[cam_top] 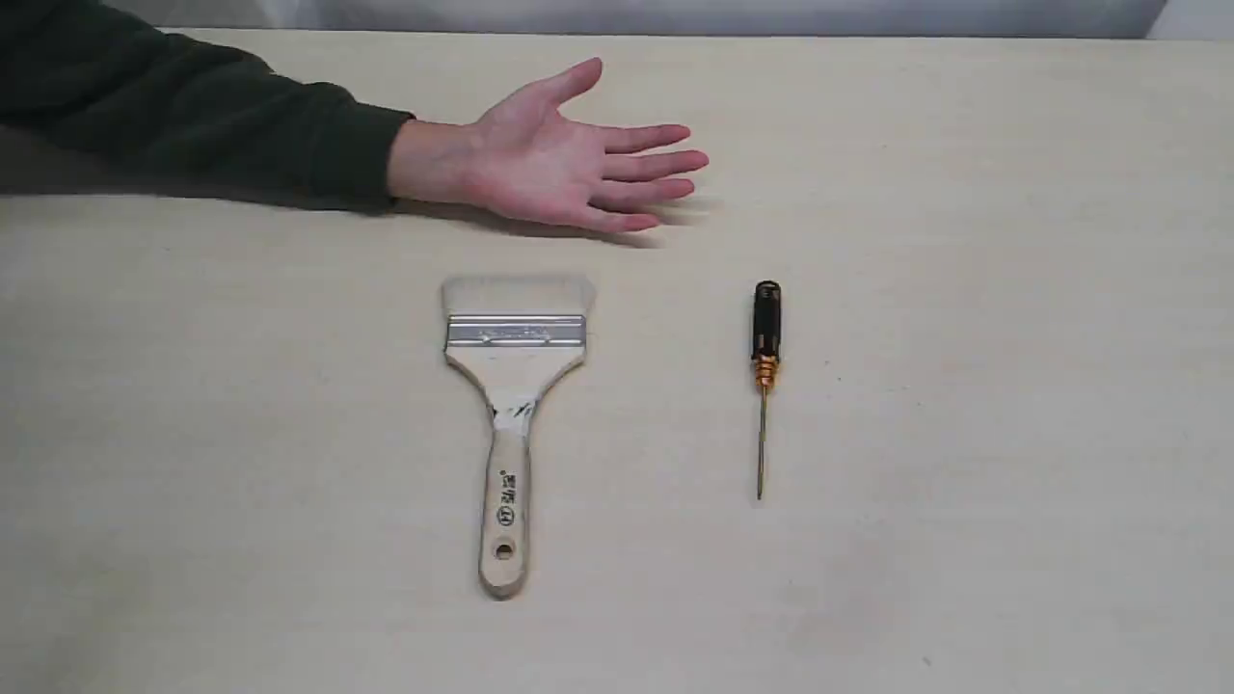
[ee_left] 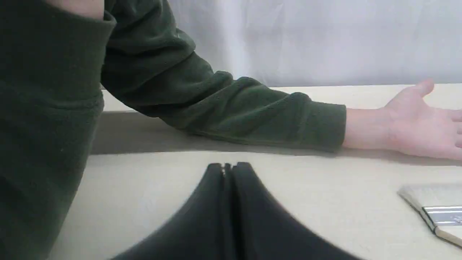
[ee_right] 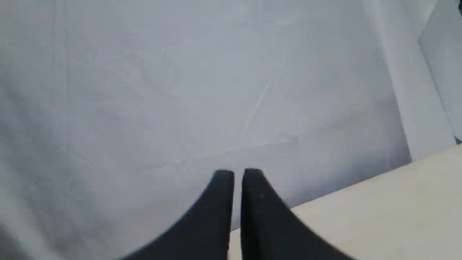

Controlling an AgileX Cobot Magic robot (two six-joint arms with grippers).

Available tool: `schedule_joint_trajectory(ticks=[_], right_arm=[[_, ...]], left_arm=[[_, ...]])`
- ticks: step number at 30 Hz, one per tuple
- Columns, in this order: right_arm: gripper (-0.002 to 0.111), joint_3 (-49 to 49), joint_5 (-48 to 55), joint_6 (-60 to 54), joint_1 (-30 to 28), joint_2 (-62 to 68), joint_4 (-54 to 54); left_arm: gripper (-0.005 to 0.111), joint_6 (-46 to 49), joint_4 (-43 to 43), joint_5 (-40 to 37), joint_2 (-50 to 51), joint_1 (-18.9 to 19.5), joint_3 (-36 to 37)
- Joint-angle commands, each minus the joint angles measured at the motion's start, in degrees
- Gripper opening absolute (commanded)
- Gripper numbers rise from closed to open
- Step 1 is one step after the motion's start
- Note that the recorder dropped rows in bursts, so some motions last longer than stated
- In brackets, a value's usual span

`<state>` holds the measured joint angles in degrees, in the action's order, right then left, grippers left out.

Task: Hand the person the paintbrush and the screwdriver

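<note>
The paintbrush [cam_top: 514, 405] lies flat at the table's middle, pale bristles toward the back, wooden handle toward the front; its bristle corner [ee_left: 435, 209] shows in the left wrist view. To its right lies the screwdriver [cam_top: 765, 371], black handle to the back, thin shaft to the front. Behind them the person's hand [cam_top: 569, 159] rests palm up, dark green sleeve [cam_top: 193, 120] reaching in from the left. Neither arm appears in the exterior view. My left gripper [ee_left: 227, 166] is shut and empty above bare table near the sleeve [ee_left: 231, 104]. My right gripper [ee_right: 233, 172] is shut, empty, facing a white backdrop.
The light wooden table [cam_top: 1012, 386] spreads wide around both tools. A white cloth backdrop [ee_right: 180, 90] hangs behind the table's far edge. The person's second sleeved arm [ee_left: 43, 126] fills one side of the left wrist view, close to my left gripper.
</note>
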<state>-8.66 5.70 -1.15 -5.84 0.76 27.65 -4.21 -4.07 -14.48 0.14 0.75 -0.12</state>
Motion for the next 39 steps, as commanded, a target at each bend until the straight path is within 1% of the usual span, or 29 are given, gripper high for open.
schedule_joint_trajectory(ticks=[1,3,6,8,10,12,16,21,23,24,28,30,32,35,37,39], right_arm=[[0.004,-6.9,5.2,-2.7,0.0,2.7,-0.9],[0.004,-11.1,8.3,-6.0,0.0,4.9,0.5],[0.004,-17.9,13.9,-14.5,0.0,9.7,7.0],[0.004,-22.9,17.9,-22.5,0.0,14.7,13.8],[0.004,-26.7,21.5,-28.5,0.0,19.7,18.3],[0.004,-30.4,24.5,-32.4,0.0,25.3,19.7],[0.004,-36.3,27.8,-34.3,0.0,38.6,19.6],[0.004,-39.5,28.5,-35.7,0.0,52.0,19.3],[0.004,-40.5,28.3,-36.3,1.3,57.5,18.2],[0.004,-40.8,27.4,-36.3,2.9,59.9,16.3],[0.004,-41.2,21.7,-31.5,12.1,68.1,4.4],[0.004,-41.2,18.5,-26.2,15.9,70.8,-0.9],[0.004,-41.2,14.8,-17.7,20.1,74.2,-8.2],[0.004,-41.2,12.0,-7.0,23.9,78.7,-15.9],[0.004,-41.5,11.6,-4.4,25.1,82.0,-18.8],[0.004,-42.4,12.2,-2.4,25.4,85.6,-19.5]], left_arm=[[0.0,-0.1,0.1,0.2,-0.1,-0.1,0.1],[0.0,-0.1,0.1,0.2,-0.1,-0.1,0.1],[0.0,-0.1,0.1,0.3,-0.1,-0.1,0.1],[0.0,-0.1,0.1,0.2,-0.1,-0.1,0.1],[0.0,-0.1,0.1,0.2,-0.1,-0.1,0.1],[0.0,-0.1,0.1,0.2,-0.1,-0.1,0.1],[0.0,-0.1,0.1,0.2,-0.1,-0.1,0.1],[0.0,-0.1,0.1,0.2,-0.1,-0.1,0.1],[0.0,-0.1,0.1,0.2,-0.1,-0.1,0.1],[0.0,-0.1,0.1,0.2,-0.1,-0.1,0.1],[0.0,-0.1,0.1,0.2,-0.1,-0.1,0.1],[0.0,-0.1,0.1,0.2,-0.1,-0.1,0.1],[0.0,-0.1,0.1,0.2,-0.1,-0.1,0.1],[0.0,-0.1,0.2,0.1,-0.1,-0.1,0.1],[0.0,-0.1,0.2,0.2,-0.1,-0.1,0.1],[0.0,-0.1,0.2,0.2,-0.1,-0.1,0.1]])
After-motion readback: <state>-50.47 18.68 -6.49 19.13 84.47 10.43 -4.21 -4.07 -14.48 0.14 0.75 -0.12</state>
